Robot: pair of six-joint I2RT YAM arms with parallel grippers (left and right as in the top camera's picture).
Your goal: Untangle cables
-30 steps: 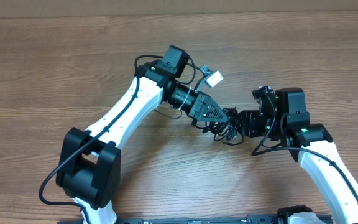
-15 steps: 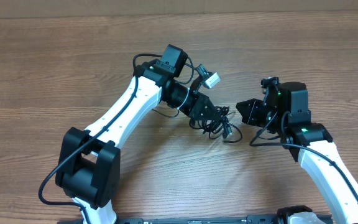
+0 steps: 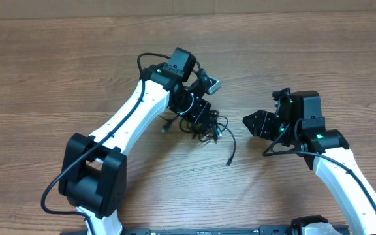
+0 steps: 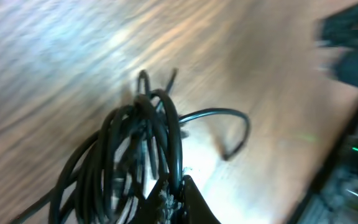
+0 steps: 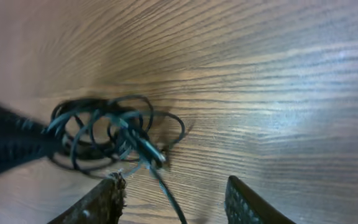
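Above the wooden worktop (image 3: 318,52), between the two arms, the cables (image 3: 206,125) are hanging as one black knot at the tip of the left arm (image 3: 136,111). The left jaws are pinching down on that knot, closed around a few of its loops. The blurred left wrist view is showing the bundle (image 4: 135,149) pressed against one finger (image 4: 182,199). A single loose strand (image 4: 229,121) is curling out beyond these jaws. The right jaws are standing wide open and holding nothing, well apart from the knot and facing it. From the right wrist, the coils (image 5: 104,127) are sitting ahead of the open jaws, with a silver-tipped plug (image 5: 151,152) pointing toward them. One thin cord (image 5: 166,193) is trailing down toward the gap between the two fingers (image 5: 104,202). Overhead, its free end (image 3: 229,156) is hanging over the wood near the right jaws.
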